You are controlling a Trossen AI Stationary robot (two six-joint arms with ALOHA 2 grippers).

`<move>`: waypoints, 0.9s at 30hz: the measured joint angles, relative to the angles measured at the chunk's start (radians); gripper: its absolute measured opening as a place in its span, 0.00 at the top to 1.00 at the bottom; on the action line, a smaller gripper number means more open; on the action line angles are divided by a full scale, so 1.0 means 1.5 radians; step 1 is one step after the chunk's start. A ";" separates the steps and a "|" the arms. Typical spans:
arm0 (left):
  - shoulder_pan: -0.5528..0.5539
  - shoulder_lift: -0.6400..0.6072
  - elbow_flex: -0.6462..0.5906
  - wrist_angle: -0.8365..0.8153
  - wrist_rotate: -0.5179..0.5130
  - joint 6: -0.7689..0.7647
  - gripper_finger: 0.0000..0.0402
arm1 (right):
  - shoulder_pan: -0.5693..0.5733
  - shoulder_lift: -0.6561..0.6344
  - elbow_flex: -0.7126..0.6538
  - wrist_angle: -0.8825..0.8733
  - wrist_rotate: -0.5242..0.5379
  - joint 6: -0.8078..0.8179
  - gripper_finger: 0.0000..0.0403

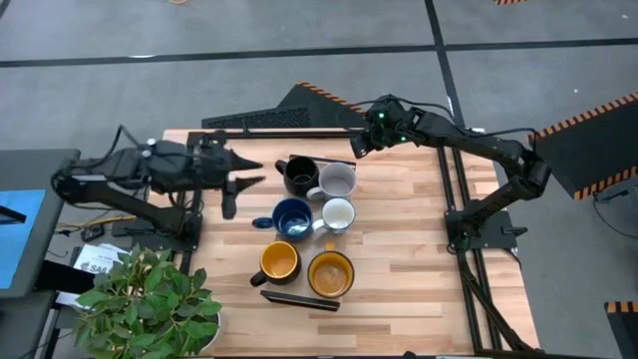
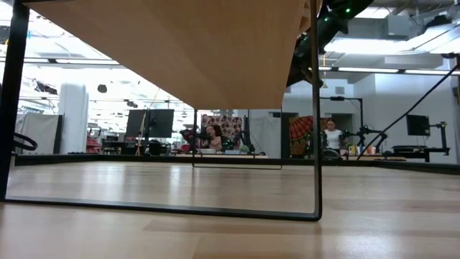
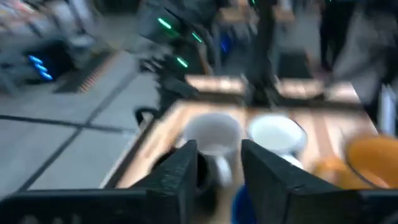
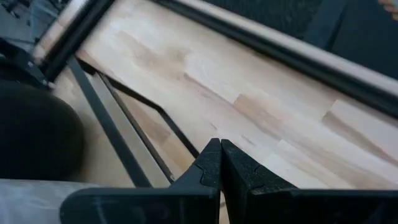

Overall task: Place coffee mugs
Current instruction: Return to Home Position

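Six mugs stand upright in a cluster mid-table: black, pale grey, dark blue, white and two yellow-orange. My left gripper is open, just left of the black mug, its fingers pointing toward the table's right. The blurred left wrist view shows the pale grey mug, the white mug and an orange one beyond its gripper. My right gripper is shut over the far edge, behind the grey mug. No mug shows in the low view.
A dark flat bar lies just near of the orange mugs. A potted plant fills the near left corner. Black frame rails run along the right side, and a black floor mat lies past the far edge. In the low view a wooden board hangs overhead.
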 joint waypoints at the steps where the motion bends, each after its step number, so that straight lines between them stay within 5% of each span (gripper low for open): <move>1: 0.005 -0.038 -0.065 0.067 -0.010 -0.002 0.75 | 0.001 0.006 0.000 0.001 -0.001 0.000 0.94; 7: 0.019 -0.203 -0.381 0.377 -0.018 -0.061 0.97 | 0.010 0.017 0.000 0.021 -0.010 0.000 0.94; 14: 0.019 -0.299 -0.634 0.641 -0.019 -0.118 1.00 | 0.015 -0.048 0.000 0.043 -0.061 -0.020 0.94; 22: 0.019 -0.369 -0.749 0.678 -0.012 -0.128 1.00 | 0.045 -0.140 0.000 0.035 -0.078 -0.153 0.93; 27: 0.019 -0.458 -0.806 0.674 -0.013 -0.136 1.00 | 0.052 -0.187 0.001 -0.010 -0.078 -0.142 0.93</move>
